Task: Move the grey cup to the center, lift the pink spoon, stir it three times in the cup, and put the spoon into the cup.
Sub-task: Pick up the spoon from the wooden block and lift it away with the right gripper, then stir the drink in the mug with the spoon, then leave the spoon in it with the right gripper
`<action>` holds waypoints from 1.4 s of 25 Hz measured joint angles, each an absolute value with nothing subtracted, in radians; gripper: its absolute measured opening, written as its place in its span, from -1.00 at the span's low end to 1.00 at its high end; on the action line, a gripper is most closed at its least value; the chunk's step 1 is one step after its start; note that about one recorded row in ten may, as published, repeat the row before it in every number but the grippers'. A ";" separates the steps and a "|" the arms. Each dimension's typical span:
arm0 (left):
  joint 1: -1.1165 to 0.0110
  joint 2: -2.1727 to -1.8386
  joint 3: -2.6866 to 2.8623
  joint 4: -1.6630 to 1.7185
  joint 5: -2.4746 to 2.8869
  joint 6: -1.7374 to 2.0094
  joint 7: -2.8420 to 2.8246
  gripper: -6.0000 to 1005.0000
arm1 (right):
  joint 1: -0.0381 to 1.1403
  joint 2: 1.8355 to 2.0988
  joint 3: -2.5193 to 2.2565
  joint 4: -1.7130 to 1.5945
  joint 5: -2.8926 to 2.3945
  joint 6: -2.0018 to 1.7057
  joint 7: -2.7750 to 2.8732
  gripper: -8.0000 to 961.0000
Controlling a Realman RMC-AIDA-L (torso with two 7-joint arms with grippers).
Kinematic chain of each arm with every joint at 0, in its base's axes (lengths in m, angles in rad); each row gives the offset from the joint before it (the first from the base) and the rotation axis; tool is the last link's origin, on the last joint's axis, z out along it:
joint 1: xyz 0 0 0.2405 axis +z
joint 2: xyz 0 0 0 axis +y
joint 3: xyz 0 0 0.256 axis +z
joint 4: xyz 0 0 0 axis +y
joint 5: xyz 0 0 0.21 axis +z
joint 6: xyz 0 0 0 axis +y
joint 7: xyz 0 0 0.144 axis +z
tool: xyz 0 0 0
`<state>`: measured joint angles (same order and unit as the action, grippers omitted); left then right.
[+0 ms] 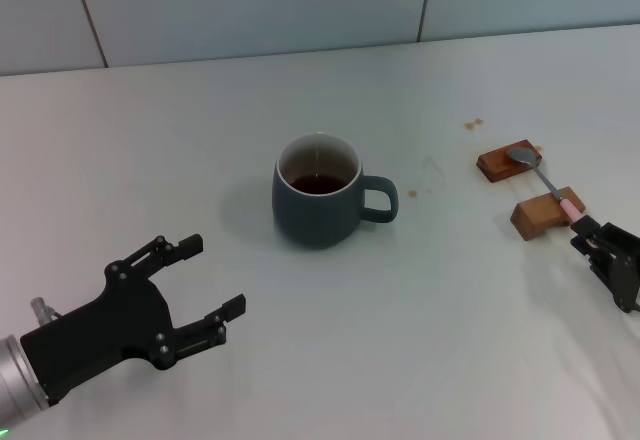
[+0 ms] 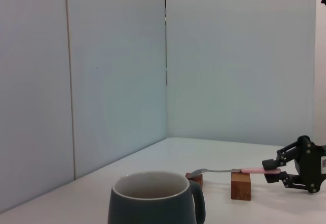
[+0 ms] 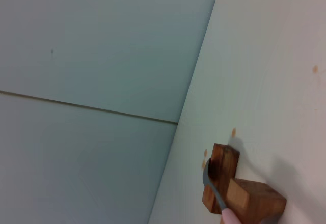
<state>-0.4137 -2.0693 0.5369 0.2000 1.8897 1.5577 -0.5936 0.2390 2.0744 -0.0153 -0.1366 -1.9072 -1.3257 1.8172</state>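
Right gripper (image 1: 585,228) is at the spoon's (image 1: 545,182) pink handle tip, at the table's (image 1: 200,110) right edge; in the left wrist view its fingers (image 2: 271,163) sit above and below the handle end, apparently pinching it, but I can't tell if they've fully clamped. Spoon lies bridged across two wooden blocks (image 1: 525,188), bowl on the far block, handle over the near one and sticking out past it. My guess is that's deliberate: the blocks keep the handle off the surface so fingers can get around it. Cup (image 1: 320,190) stands upright near the middle, handle toward the spoon side, dark liquid at the bottom, well apart from both grippers. So the centering step looks done, and the spoon pickup is the step in hand. Left gripper (image 1: 195,285) hangs near the front left, fingers spread, holding nothing, pointed at the cup. Small brown stains dot the table between cup and blocks. Risk: a tip-only grip could let the spoon pivot during stirring.
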 joint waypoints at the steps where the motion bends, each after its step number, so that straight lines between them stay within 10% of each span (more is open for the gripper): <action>1: -0.413 -2.069 0.537 0.203 1.890 1.560 -0.594 0.70 | 0.240 2.074 -0.015 -0.137 -1.909 -1.324 1.817 -0.33; 8: -0.410 -2.069 0.537 0.208 1.890 1.571 -0.592 0.70 | 0.204 2.082 0.055 -0.122 -1.897 -1.370 1.752 -0.74; 17: -0.415 -2.068 0.537 0.209 1.890 1.572 -0.592 0.70 | 0.191 2.078 0.192 -0.196 -1.895 -1.601 1.642 -0.74; 35: -0.464 -2.071 0.537 0.209 1.890 1.461 -0.639 0.70 | 0.457 2.085 -0.440 -1.406 -1.949 -1.883 2.114 -0.74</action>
